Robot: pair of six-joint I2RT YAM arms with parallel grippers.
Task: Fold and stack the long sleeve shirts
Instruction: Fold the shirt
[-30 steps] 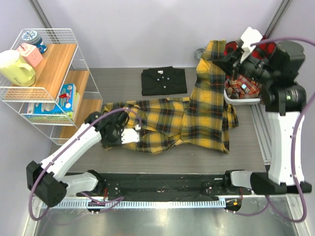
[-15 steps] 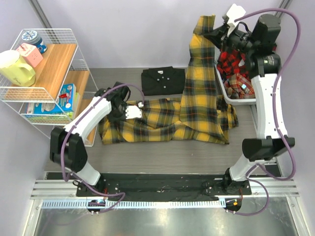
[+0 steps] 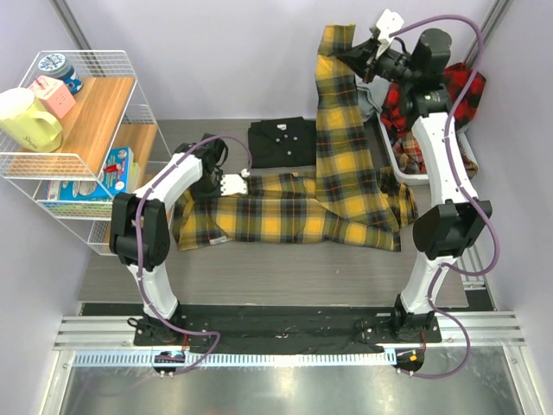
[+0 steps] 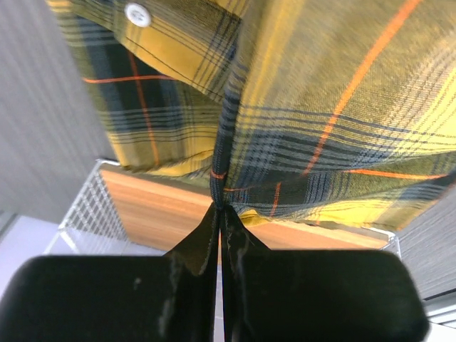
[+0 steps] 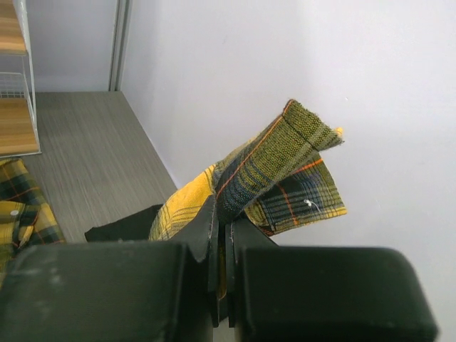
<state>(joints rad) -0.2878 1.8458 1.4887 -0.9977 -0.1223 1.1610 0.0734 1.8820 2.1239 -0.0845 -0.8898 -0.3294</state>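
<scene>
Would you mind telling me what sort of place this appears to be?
Probably a robotics lab test bench, not a home: a left arm and right arm bolted at the table edge, bare walls, and a wire shelf holding a mug.

Wire shelf rack [image 3: 95, 112], pale yellow mug [image 3: 28, 119], pink carton [image 3: 52, 93], white bin [image 3: 413, 177], grey table [image 3: 285, 268]

You have bright, even light in all 3 views. Shadows under the yellow plaid shirt [image 3: 294, 212] are faint and soft; its weave is sharp in both wrist views.
</scene>
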